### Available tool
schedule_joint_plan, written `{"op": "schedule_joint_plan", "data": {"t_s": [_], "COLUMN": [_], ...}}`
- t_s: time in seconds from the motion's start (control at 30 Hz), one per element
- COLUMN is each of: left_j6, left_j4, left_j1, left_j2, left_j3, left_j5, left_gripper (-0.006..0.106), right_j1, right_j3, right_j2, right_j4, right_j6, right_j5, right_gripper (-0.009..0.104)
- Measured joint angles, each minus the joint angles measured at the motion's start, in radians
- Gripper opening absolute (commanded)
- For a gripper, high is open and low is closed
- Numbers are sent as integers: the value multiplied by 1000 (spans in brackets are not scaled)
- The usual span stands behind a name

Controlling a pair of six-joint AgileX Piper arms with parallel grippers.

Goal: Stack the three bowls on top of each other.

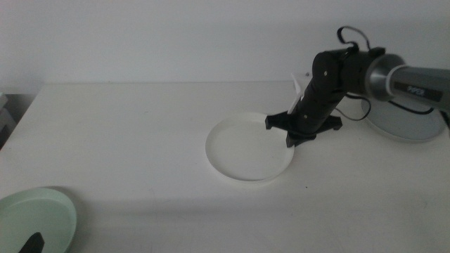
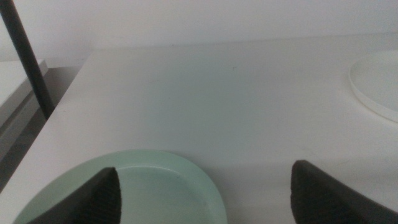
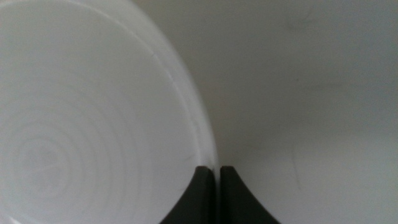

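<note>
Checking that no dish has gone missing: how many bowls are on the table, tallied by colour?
White bowl, its rim pinched by the right pincer: 1
Grey bowl, behind the right arm: 1
Mint green bowl, beneath the open left pincer: 1
Total: 3

bare table [image 1: 126, 133] lies open between mint bowl [image 1: 35, 218] and white bowl [image 1: 246, 151].

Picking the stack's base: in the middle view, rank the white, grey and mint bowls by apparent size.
1. White bowl, mostly visible, looks largest.
2-3. Grey bowl and mint bowl: unranked; one is partly hidden by the arm, the other cropped by the frame.
</note>
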Motion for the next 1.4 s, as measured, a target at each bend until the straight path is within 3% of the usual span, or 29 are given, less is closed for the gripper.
{"op": "schedule_joint_plan", "data": {"t_s": [0.13, 0.43, 0.57, 0.77, 1.1, 1.4], "left_j6": [0, 0, 0, 0, 0, 0], "left_j4": [0, 0, 0, 0, 0, 0], "left_j1": [0, 0, 0, 0, 0, 0], "left_j2": [0, 0, 0, 0, 0, 0], "left_j3": [0, 0, 0, 0, 0, 0], "left_j5": [0, 0, 0, 0, 0, 0], "left_gripper": [97, 97, 97, 97, 97, 97], "right_j1": [0, -12, -61, -236, -572, -670], "right_j3": [-5, -10, -82, -228, -246, -246], "right_j2": [28, -24, -91, -114, -67, 62], "right_j4": [7, -23, -57, -72, -83, -83], "right_j6": [-9, -18, -42, -106, -159, -167], "right_j5": [-2, 10, 84, 192, 147, 45], "right_gripper": [6, 53, 64, 64, 57, 53]}}
